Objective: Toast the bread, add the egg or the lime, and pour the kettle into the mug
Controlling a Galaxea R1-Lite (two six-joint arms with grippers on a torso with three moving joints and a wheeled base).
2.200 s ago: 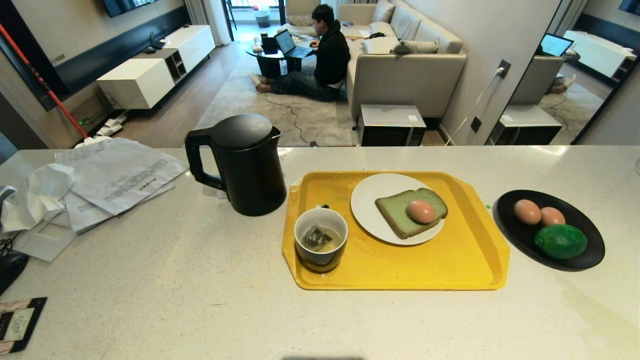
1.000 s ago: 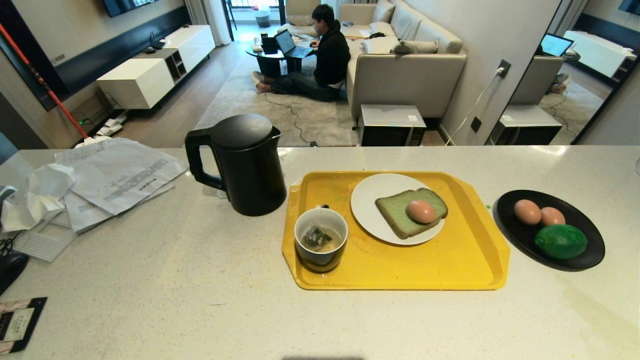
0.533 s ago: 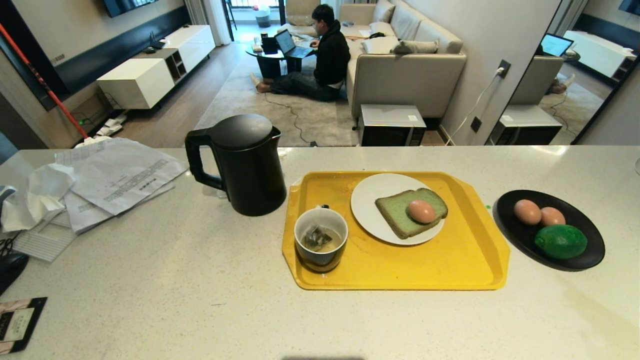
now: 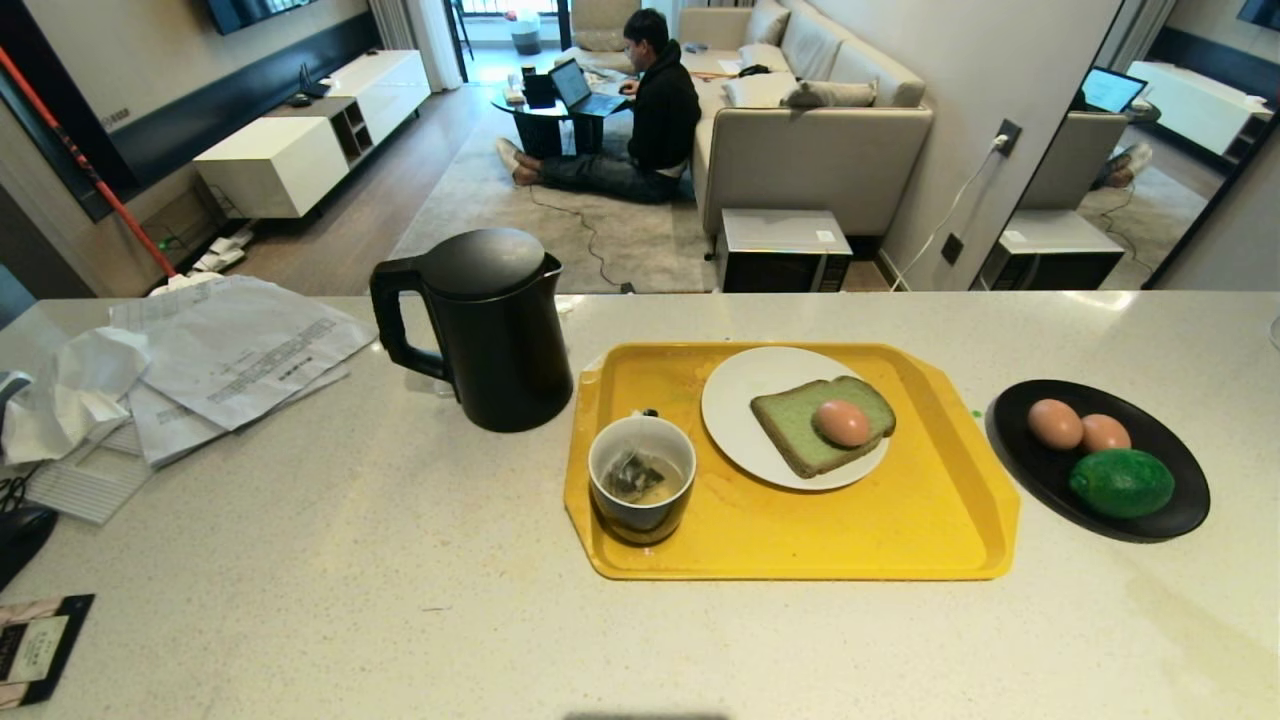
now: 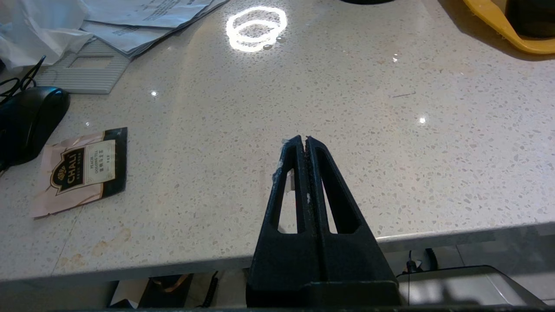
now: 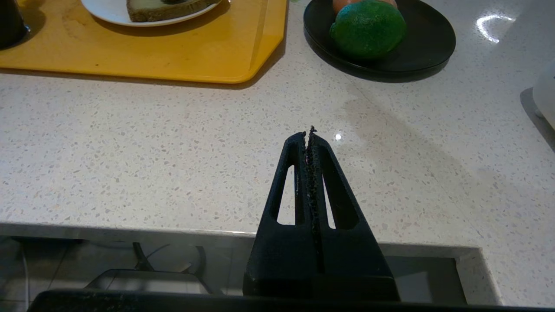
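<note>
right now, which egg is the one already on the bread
Find the yellow tray on the counter, then the white plate on it. The egg lies alone on the green bread; the other two share a black dish with the lime.

On the counter [image 4: 300, 560]: kettle [image 4: 487, 330] left of tray [image 4: 900, 540], dish [image 4: 1180, 510] to its right. On tray: mug [image 4: 641, 490] beside plate [image 4: 735, 410] bearing bread [image 4: 790, 425], egg [image 4: 842, 422] atop. In dish: lime [image 4: 1121, 482] before two eggs [image 4: 1055, 423].

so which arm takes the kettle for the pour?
Left, probably. The kettle stands left of the yellow tray, handle turned further left, mug beside it. Left gripper is parked shut at the counter's near edge on that side; right gripper faces the lime.
</note>
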